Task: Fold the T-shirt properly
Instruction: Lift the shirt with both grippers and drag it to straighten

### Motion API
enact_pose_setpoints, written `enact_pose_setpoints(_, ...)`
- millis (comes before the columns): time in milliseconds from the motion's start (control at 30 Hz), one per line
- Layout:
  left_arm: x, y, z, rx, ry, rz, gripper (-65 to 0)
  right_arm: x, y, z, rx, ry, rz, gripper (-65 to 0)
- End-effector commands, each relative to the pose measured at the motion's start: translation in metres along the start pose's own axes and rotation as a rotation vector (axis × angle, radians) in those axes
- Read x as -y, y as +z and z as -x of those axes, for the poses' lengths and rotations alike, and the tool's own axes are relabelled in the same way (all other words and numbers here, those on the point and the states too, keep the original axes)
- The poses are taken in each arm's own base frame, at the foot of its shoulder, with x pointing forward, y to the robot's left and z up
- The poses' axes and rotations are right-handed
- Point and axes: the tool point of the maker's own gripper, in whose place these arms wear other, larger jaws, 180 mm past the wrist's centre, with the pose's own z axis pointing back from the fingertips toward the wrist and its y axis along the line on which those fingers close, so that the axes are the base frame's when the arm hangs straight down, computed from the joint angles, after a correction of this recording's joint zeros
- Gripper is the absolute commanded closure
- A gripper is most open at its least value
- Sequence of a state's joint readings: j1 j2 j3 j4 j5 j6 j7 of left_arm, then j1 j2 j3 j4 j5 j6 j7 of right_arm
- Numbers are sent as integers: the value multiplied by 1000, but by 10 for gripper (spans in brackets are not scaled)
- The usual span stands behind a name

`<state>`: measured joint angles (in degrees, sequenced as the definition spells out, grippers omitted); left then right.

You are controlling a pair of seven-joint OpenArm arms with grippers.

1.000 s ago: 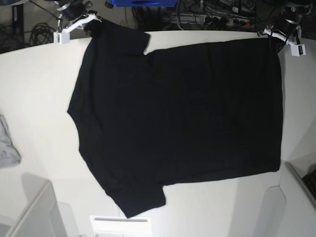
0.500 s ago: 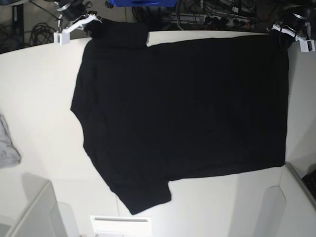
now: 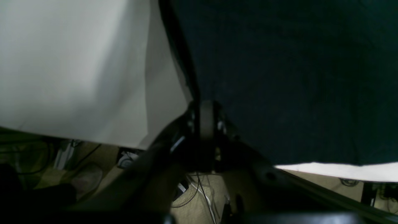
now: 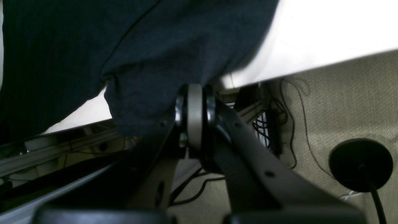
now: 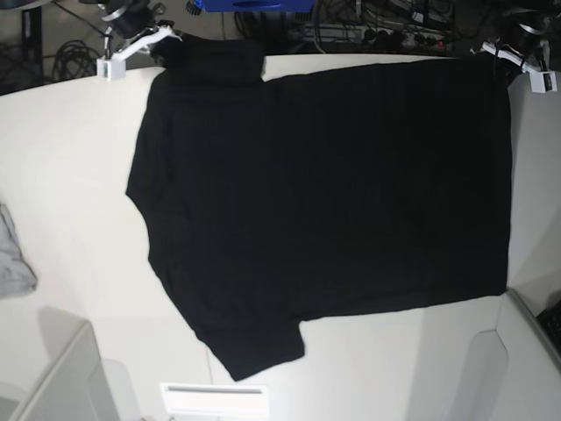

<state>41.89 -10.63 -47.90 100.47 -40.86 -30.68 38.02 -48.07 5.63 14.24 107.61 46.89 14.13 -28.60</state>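
Left wrist view: the left pincer [image 3: 206, 119], at lower centre, is pressed together on the hem edge of the black T-shirt [image 3: 292, 77], which fills the upper right; the white tabletop [image 3: 74, 68] takes the upper left.

Right wrist view: the right pincer [image 4: 195, 115] at centre is pinching the T-shirt's sleeve [image 4: 149, 77], which droops past the tabletop's edge.

Base view: the T-shirt lies spread flat across the tabletop, with a small grey cloth [image 5: 12, 263] at the left edge.
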Motion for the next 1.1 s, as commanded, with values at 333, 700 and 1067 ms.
enact_pose_setpoints(333,16,-2,-32,112,-2,31,0,-35,-5,-51,86,91,-91,0)
enact_pose_setpoints(700,6,-12,-49,117,69,-18,0,-52,-18,-86,148,129,-136,0)
enact_pose_setpoints(1067,-8,-14,-62,138,144,-76,0,-74,-36,-122,125,179,-173,0)
